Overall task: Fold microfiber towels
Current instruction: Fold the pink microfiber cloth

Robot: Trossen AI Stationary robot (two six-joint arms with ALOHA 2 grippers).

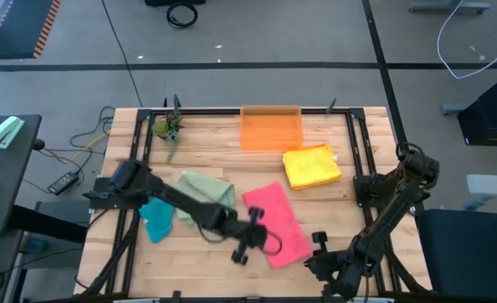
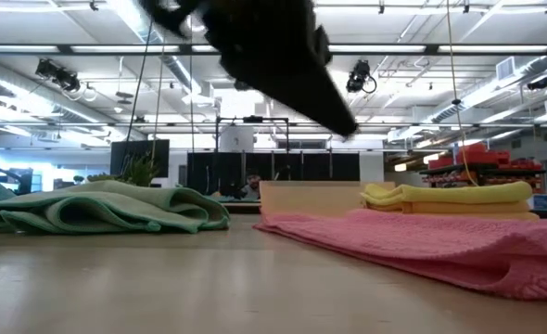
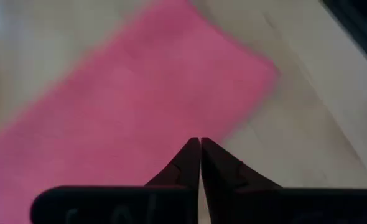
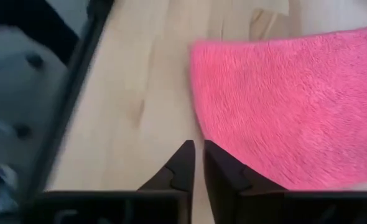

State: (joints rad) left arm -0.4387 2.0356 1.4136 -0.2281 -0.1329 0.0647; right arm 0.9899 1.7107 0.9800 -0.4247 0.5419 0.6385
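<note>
Four towels on the table in the high view: pink towel [image 1: 277, 222] flat mid-table, sage green towel [image 1: 206, 188] bunched, teal towel [image 1: 157, 219] crumpled at the near-left, yellow towel [image 1: 312, 166] folded beside the orange bin [image 1: 271, 128] at the far edge. Left gripper [image 1: 247, 244] sits at the pink towel's near-left edge, green and teal behind it along the arm. Right gripper [image 1: 317, 252] is off the cloth, just beside the pink towel's near-right corner, near the table's front edge. Low view: pink towel [image 2: 422, 243] lies flat on the right, green towel [image 2: 107, 209] heaped left, yellow towel [image 2: 454, 199] stacked behind the pink; a dark arm [image 2: 273, 56] crosses overhead, fingertips visible here. Left wrist view: left gripper [image 3: 200, 149] fingers nearly together, only a slit between tips, nothing pinched; pink towel [image 3: 127, 112] directly ahead and under the tips. Right wrist view: right gripper [image 4: 196, 155] narrow gap, holding nothing, tips over bare wood; pink towel [image 4: 289, 106] edge just beside the tips, to one side.
</note>
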